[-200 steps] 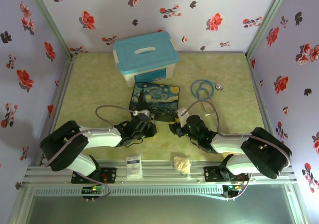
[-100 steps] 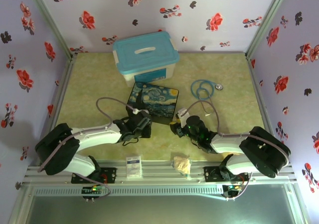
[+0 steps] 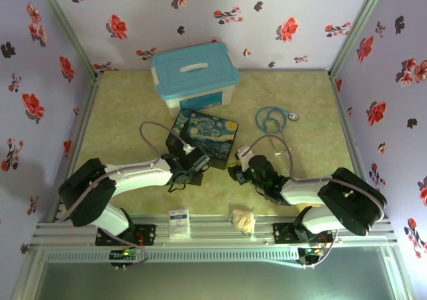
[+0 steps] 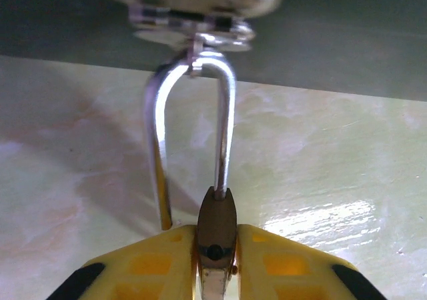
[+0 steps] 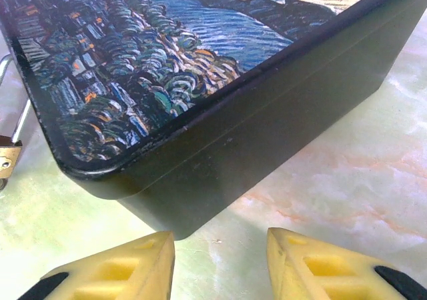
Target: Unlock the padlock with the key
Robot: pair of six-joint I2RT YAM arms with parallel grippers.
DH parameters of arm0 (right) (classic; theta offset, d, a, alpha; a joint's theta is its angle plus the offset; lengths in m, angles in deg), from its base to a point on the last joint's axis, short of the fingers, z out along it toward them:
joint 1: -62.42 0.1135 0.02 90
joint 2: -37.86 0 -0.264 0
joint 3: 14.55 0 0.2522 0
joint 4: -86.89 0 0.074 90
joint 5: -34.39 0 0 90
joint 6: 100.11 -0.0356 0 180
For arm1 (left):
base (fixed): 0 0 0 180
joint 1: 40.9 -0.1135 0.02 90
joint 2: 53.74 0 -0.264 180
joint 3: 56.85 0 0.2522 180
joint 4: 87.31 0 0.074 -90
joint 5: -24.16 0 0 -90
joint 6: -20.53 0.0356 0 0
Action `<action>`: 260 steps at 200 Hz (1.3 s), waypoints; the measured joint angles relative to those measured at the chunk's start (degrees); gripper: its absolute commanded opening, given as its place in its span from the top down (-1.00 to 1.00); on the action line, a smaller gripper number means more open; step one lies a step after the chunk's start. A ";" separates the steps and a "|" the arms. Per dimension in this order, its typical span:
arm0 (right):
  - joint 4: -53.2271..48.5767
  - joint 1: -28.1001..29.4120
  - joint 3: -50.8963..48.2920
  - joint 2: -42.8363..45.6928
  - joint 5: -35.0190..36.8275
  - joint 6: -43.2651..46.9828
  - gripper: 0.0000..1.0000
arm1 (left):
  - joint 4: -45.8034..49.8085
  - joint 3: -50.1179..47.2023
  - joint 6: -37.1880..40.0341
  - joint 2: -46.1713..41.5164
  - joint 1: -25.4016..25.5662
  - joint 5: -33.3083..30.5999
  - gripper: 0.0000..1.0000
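Two yellow fingers of the left hand point(image 4: 215, 247) clamp the padlock point(image 4: 215, 210), whose shackle point(image 4: 225, 120) hangs from the clasp point(image 4: 193, 27) of the box point(image 4: 347, 53). Right hand point(image 5: 220, 243) stands apart, facing the box corner on the surface point(image 5: 373, 167).

Left gripper point(image 3: 193, 166) and right gripper point(image 3: 235, 172) sit beside box point(image 3: 207, 132).

Lilac walls point(image 3: 153, 10) with red flowers — marbled yellow-green floor point(image 3: 127, 107).

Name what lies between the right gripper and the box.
Bare table, in the right wrist view; the right gripper stands open just short of the box.
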 measured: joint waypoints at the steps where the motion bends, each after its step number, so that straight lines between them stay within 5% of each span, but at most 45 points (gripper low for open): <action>1: 0.00 0.00 0.00 0.00 0.02 0.00 0.20 | 0.02 0.07 0.00 0.09 0.07 -0.04 0.58; 104: 0.02 0.00 -0.02 -0.13 -0.04 -0.07 0.17 | 2.75 5.01 0.17 5.97 5.05 -3.43 0.15; 143: -1.84 0.02 -0.20 5.14 -1.18 -3.30 -0.24 | 1.11 2.73 0.07 -1.05 4.33 -2.27 -0.51; 160: -5.22 0.00 -0.15 10.99 -1.09 -7.06 -0.66 | -0.42 -0.24 0.22 -8.46 2.14 -0.59 -0.74; 179: -10.19 0.00 0.52 16.37 -1.62 -11.78 -0.86 | -2.54 -3.37 1.31 -16.57 -1.60 1.29 -0.99; 216: -14.23 3.26 1.22 18.58 -2.34 -19.21 -0.76 | -7.78 -9.62 2.14 -27.06 -12.81 8.04 -0.99; 260: -15.32 11.06 9.57 5.20 -0.17 -24.04 -0.58 | -11.56 -11.06 3.87 -27.17 -21.00 14.16 -0.90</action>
